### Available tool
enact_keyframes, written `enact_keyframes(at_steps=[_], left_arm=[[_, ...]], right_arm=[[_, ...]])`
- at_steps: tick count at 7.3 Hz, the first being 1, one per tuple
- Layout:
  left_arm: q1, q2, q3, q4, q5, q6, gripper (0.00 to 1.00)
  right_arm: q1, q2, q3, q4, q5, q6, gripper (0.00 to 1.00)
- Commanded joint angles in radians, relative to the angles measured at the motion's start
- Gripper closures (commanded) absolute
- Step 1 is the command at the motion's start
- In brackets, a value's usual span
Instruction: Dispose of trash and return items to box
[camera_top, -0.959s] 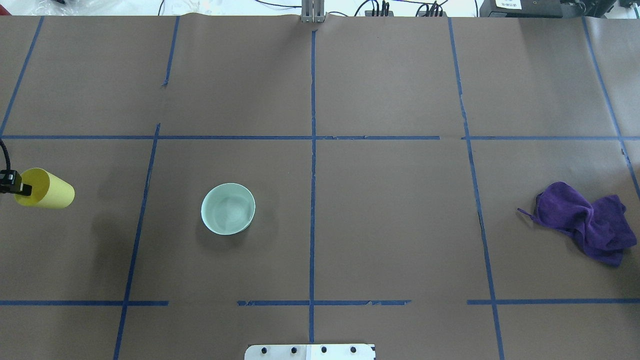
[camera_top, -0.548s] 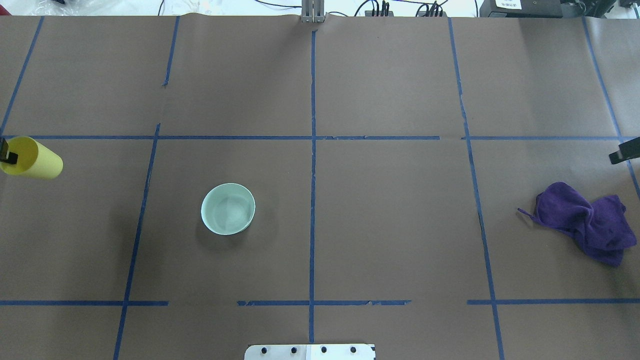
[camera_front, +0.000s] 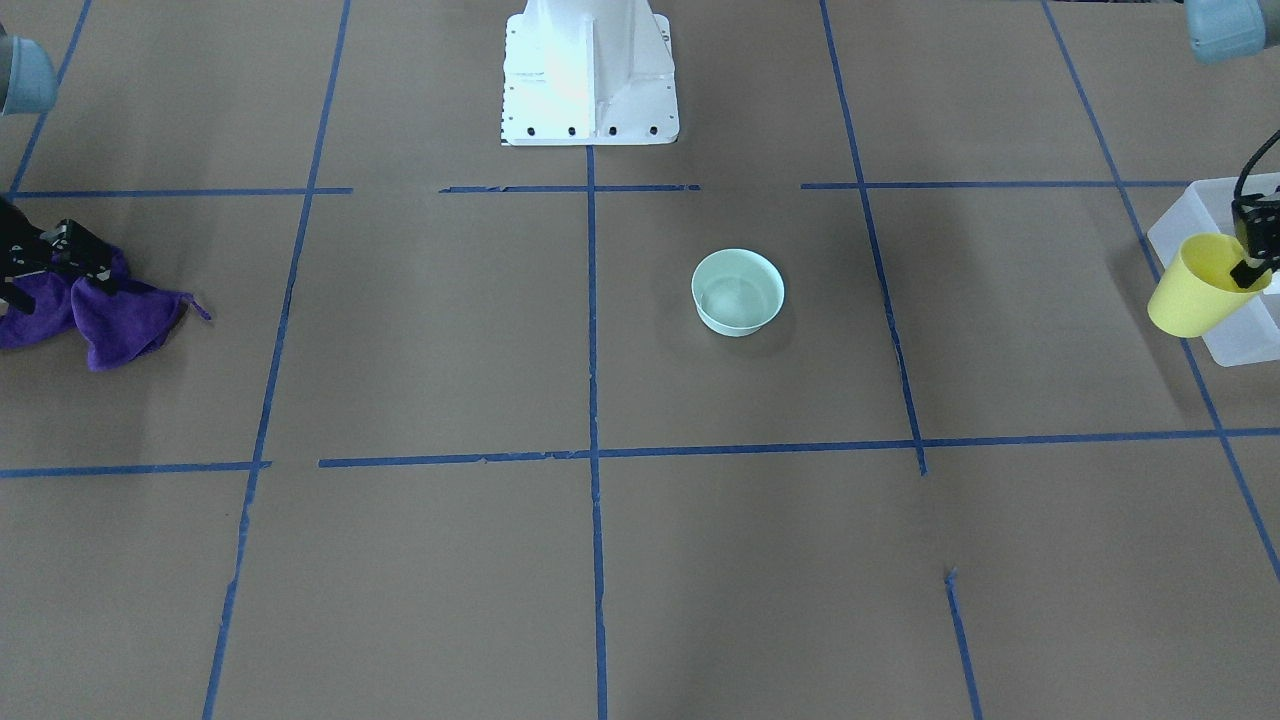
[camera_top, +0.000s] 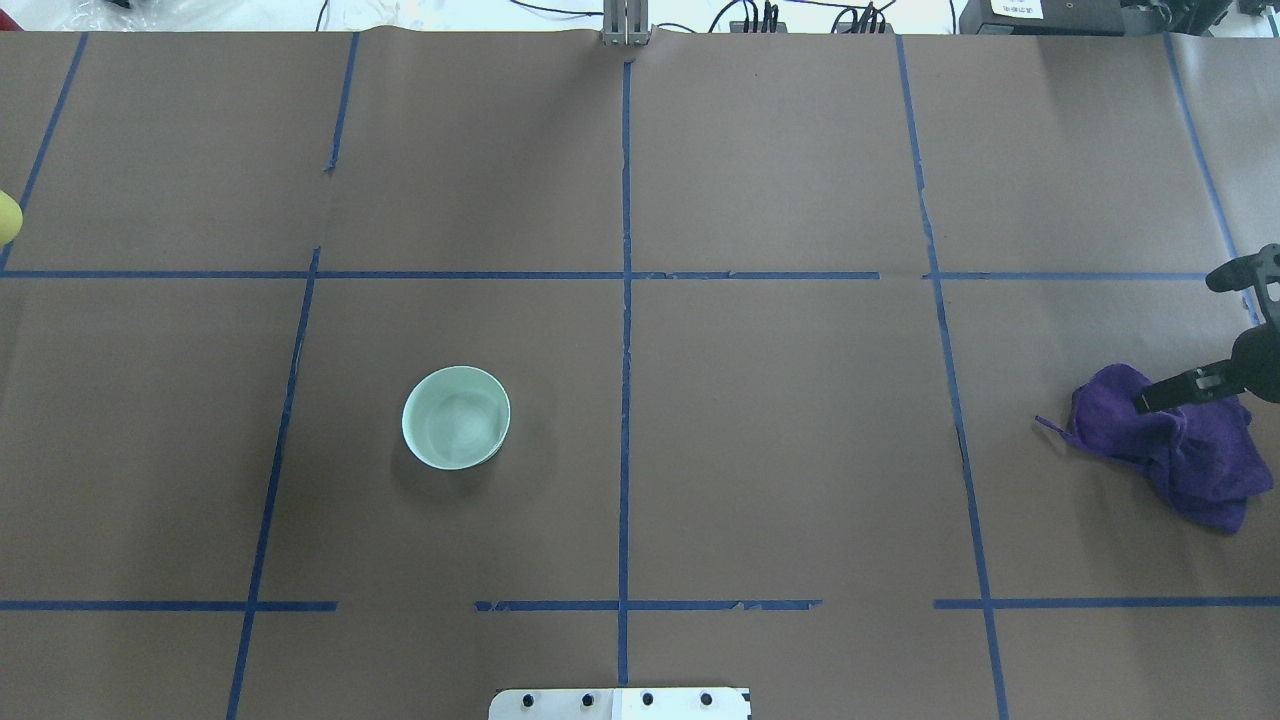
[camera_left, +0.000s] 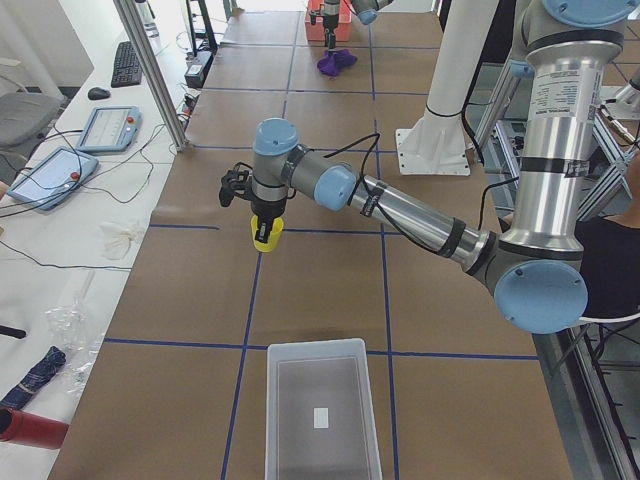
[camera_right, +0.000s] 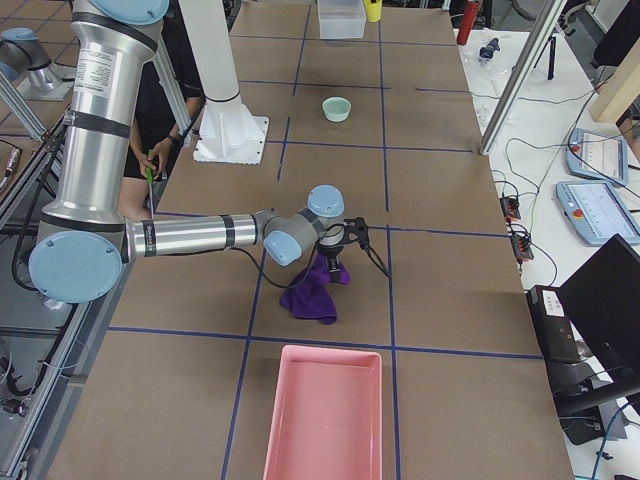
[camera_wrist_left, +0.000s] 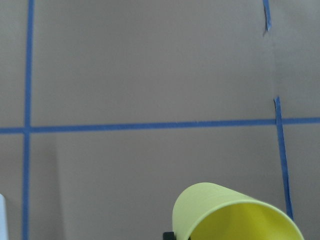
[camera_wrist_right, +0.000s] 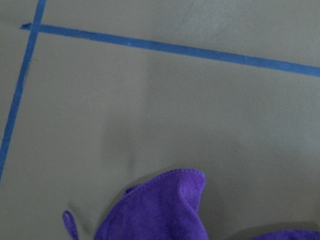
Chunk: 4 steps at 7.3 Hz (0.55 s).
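My left gripper (camera_front: 1250, 268) is shut on the rim of the yellow cup (camera_front: 1194, 286) and holds it in the air, tilted, beside the translucent box (camera_front: 1172, 218). In the exterior left view the cup (camera_left: 265, 233) hangs above the table beyond the box (camera_left: 320, 400). Only a sliver of the cup (camera_top: 7, 216) shows in the overhead view. The mint-green bowl (camera_top: 456, 417) stands upright on the table. My right gripper (camera_top: 1182, 342) is open just above the purple cloth (camera_top: 1195, 458), one finger over its top edge.
A pink tray (camera_right: 325, 420) lies at the table's right end, near the cloth (camera_right: 310, 292). The white robot base (camera_front: 588, 75) stands at the table's near-robot middle edge. Blue tape lines cross the brown table paper (camera_top: 780, 440).
My left gripper has carried the cup farther away and left, almost out of the overhead view. My right gripper has come in from the right edge, over the purple cloth.
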Motion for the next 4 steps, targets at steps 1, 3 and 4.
enact_keyframes(at_steps=[1, 3, 4], left_arm=[[-0.054, -0.004, 0.022, 0.015, 0.000, 0.086, 1.00], [-0.078, -0.001, 0.058, 0.015, 0.000, 0.184, 1.00], [-0.098, -0.001, 0.078, 0.015, 0.002, 0.227, 1.00]], right_arm=[[-0.021, -0.071, -0.003, 0.004, -0.004, -0.153, 0.00], [-0.070, -0.070, -0.010, 0.004, -0.008, -0.157, 0.00], [-0.076, -0.059, -0.016, 0.004, -0.009, -0.157, 0.00]])
